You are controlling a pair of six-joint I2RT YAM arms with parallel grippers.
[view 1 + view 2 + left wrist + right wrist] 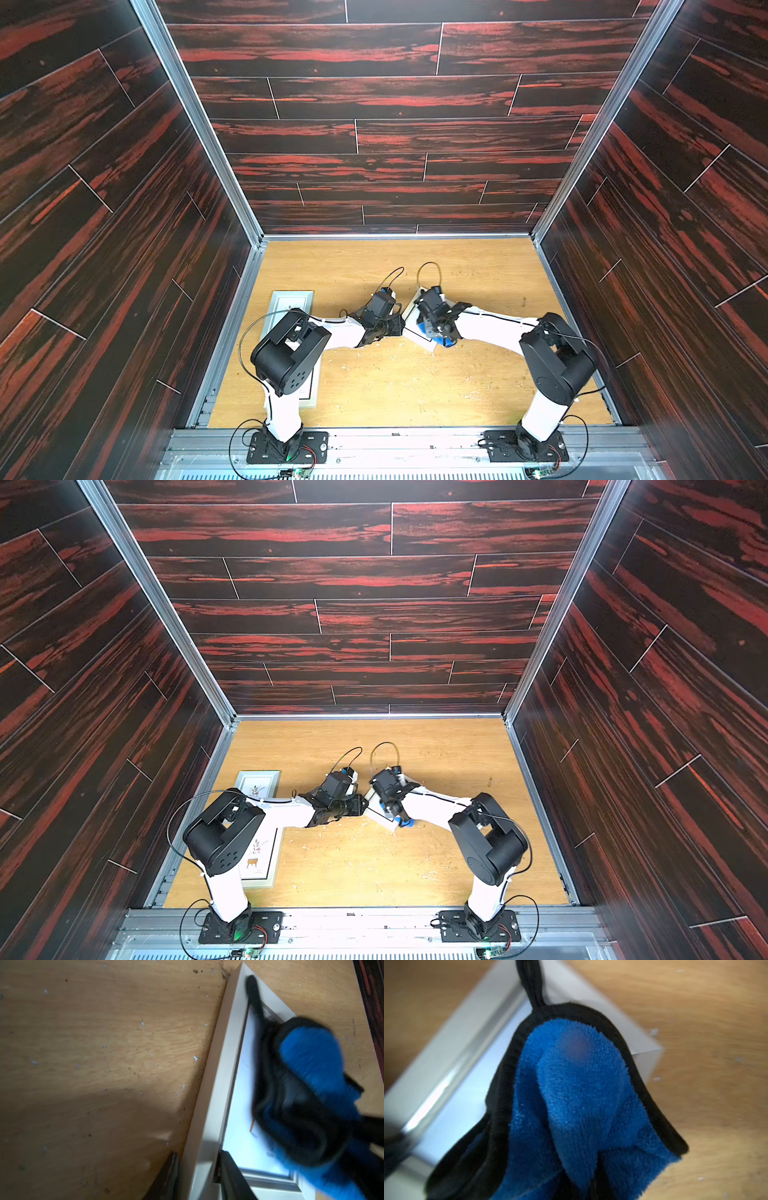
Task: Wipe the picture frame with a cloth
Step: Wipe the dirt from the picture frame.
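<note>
**Finding 1, tools.** Your left gripper (197, 1176) is clamped across one rail of the picture frame (216, 1093), with one finger (171, 1174) on the outer side and the other on the glass side. Your right gripper (439, 330) is closed tight on the cloth (571, 1095), which bunches out of it in blue folds with black edging.

**Finding 2, task items.** In both top views the picture frame (420, 337) sits near the middle of the table (415, 386), turned on a diagonal. You grip it at its 9 o'clock edge. The arms reach it from 7 o'clock and 5 o'clock. The cloth (444, 341) hangs over the frame's face, with blue showing at the frame's 5 o'clock end. Its black corner loop (252, 991) lies over the rail near a corner. The cloth is blurred in the left wrist view. I cannot tell whether the frame lies flat or is raised.

**Finding 3, other items.** A second frame (257, 785) holding a plant print lies at the table's 9 o'clock side, partly under your left arm and well apart from the first.

**Finding 4, surface.** Pale specks and dark crumbs dot the table.
</note>
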